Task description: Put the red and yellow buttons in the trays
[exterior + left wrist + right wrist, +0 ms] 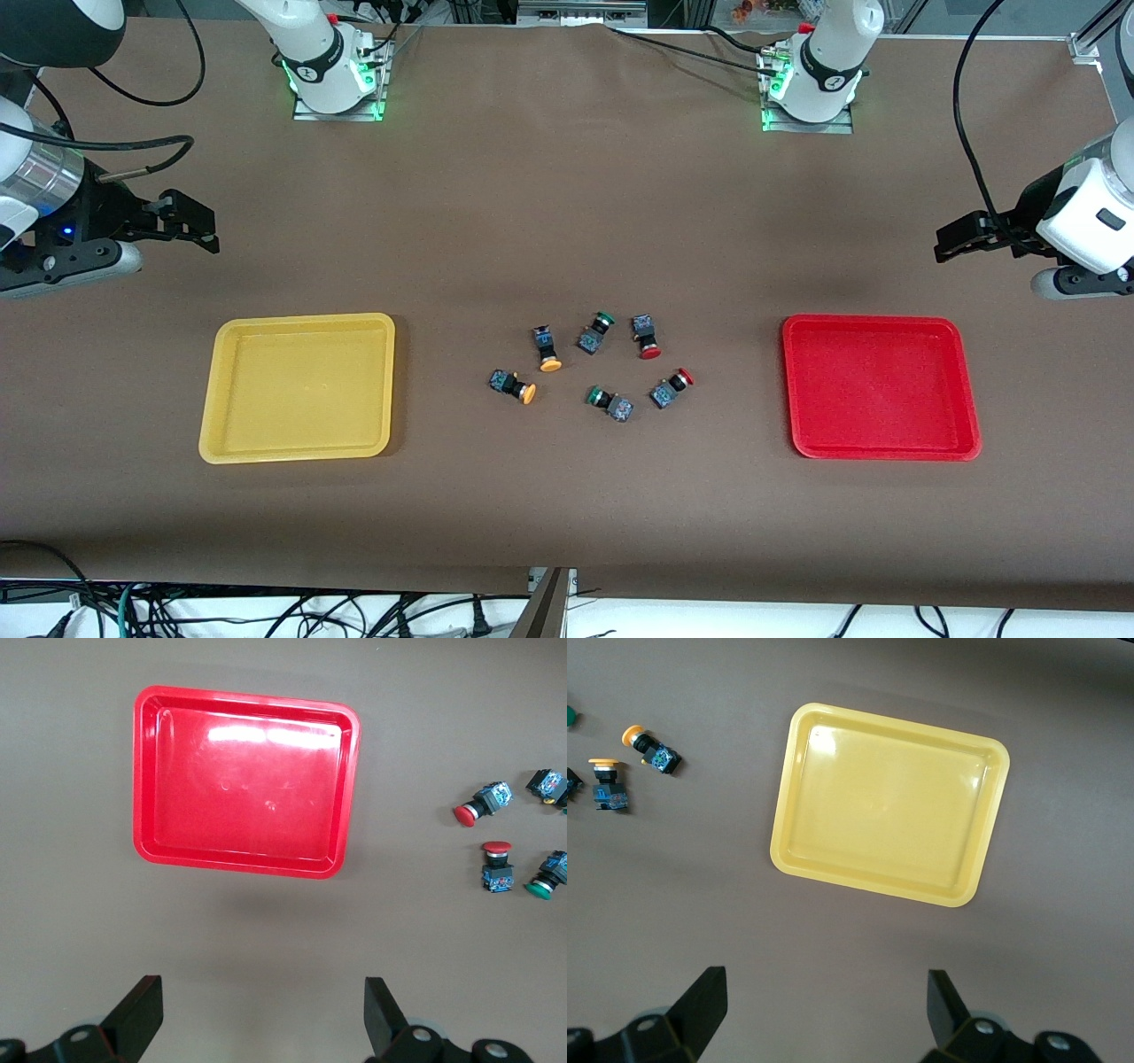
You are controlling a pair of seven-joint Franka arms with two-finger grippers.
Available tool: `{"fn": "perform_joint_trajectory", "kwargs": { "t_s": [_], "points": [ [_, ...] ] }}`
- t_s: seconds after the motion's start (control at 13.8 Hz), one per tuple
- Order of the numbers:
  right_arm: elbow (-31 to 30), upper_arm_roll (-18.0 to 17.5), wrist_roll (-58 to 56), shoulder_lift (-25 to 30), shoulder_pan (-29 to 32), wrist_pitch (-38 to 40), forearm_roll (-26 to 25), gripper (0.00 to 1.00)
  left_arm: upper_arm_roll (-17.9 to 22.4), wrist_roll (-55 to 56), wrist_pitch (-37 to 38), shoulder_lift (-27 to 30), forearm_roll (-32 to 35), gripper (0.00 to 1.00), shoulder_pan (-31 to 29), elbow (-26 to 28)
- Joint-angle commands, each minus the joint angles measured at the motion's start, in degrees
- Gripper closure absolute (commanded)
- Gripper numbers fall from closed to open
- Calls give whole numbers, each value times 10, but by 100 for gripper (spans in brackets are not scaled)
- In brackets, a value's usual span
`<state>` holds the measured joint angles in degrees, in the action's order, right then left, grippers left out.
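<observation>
Two yellow-capped buttons [547, 347] [514, 386] and two red-capped buttons [646, 336] [671, 388] lie on their sides in a loose cluster at mid-table. The yellow tray [297, 387] lies empty toward the right arm's end, and the red tray [880, 387] lies empty toward the left arm's end. My right gripper [205, 229] is open and empty over bare table beside the yellow tray [890, 815]. My left gripper [944, 244] is open and empty over bare table beside the red tray [246, 781]. The red buttons [483, 803] [497, 865] show in the left wrist view, and the yellow buttons [651, 750] [609, 787] in the right wrist view.
Two green-capped switches [595, 332] [610, 402] lie in the same cluster, between the yellow and red ones. The brown table cover [567, 496] spreads wide around the trays. Cables hang at the table's ends.
</observation>
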<state>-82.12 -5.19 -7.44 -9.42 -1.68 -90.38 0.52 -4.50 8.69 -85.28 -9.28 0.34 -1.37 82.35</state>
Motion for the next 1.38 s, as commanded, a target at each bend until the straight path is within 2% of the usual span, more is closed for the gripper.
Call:
{"fn": "perform_joint_trajectory", "kwargs": {
  "t_s": [0.0,0.51,0.65,0.8,0.94,1.3],
  "points": [
    [0,-1,1,3,1,8,10,0,-3,-2,9,-11,9,0,4,-19],
    [1,-1,2,3,3,13,10,0,-4,4,-1,-46,4,0,61,-22],
    [2,-1,2,3,3,8,10,0,-3,12,-33,-65,5,0,95,-24],
    [2,-1,3,3,3,8,10,0,-4,66,-63,-96,-2,0,120,-24],
    [2,-1,3,3,3,9,10,0,-3,110,-131,-131,-42,0,138,-17],
    [1,-1,2,3,2,10,9,0,-3,211,-241,-236,-41,0,206,-11]
  ]
}}
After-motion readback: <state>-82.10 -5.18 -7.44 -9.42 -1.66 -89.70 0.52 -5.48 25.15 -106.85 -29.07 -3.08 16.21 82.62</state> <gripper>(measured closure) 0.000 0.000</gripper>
